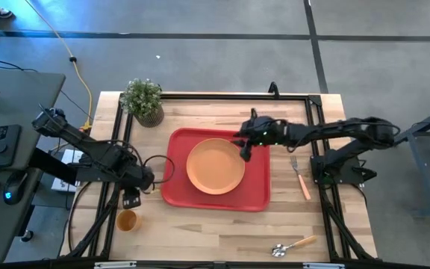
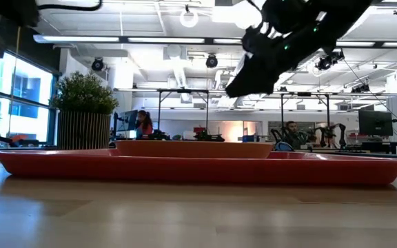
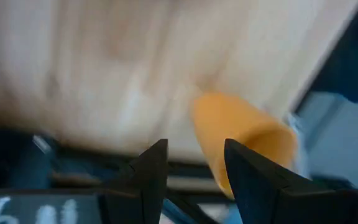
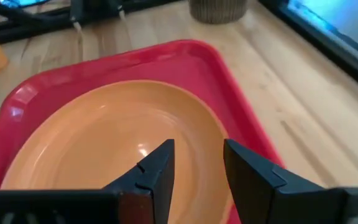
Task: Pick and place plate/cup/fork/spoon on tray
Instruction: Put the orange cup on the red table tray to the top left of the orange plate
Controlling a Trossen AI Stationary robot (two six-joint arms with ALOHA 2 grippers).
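The orange plate (image 1: 215,166) lies on the red tray (image 1: 178,190) at the table's middle; both also show in the low view, plate (image 2: 195,148) on tray (image 2: 198,169). My right gripper (image 1: 243,148) hovers open and empty above the plate's right rim (image 4: 197,118), clear of it in the low view (image 2: 253,69). The small orange cup (image 1: 127,220) stands on the table near the front left. My left gripper (image 1: 131,200) is open just beyond it, with the cup (image 3: 247,140) ahead of one finger. The fork (image 1: 299,175) lies right of the tray. The spoon (image 1: 293,246) lies at the front edge.
A potted green plant (image 1: 144,101) stands at the table's far left corner, behind the tray. A black frame rail (image 1: 230,96) runs along the table's far edge and sides. Bare wood lies between the tray and the near edge.
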